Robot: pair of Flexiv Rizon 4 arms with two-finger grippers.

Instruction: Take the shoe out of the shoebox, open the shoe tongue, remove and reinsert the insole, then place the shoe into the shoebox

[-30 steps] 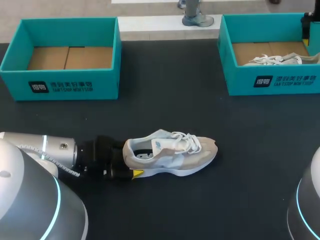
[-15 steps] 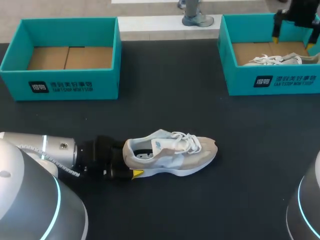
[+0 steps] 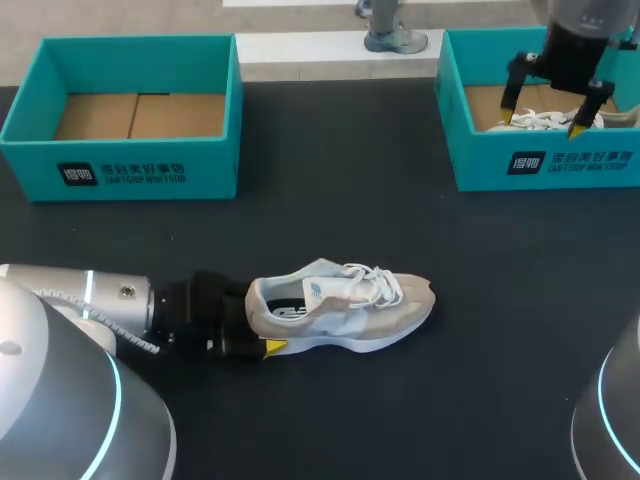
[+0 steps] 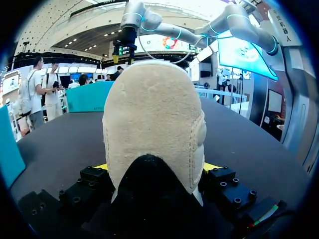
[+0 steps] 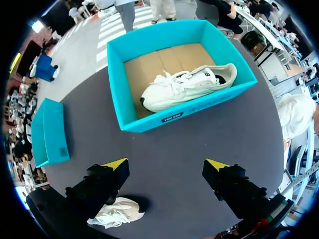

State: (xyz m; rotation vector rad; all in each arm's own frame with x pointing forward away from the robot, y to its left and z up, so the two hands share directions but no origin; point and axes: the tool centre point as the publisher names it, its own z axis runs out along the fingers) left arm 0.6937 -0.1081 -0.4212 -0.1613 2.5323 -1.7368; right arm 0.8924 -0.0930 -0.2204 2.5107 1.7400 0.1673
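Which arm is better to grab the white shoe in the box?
The right. Its open right gripper hangs above the shoebox holding the white shoe; the left gripper grips the beige shoe at its heel.

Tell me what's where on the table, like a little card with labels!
Beige shoe: lying on the table, heel toward the left arm
Left end effector: shut on the beige shoe's heel
Right end effector: open, in the air by the right shoebox, touching nothing
White shoe: lying inside the right shoebox
Left shoebox: at the table's far left, bare cardboard floor showing
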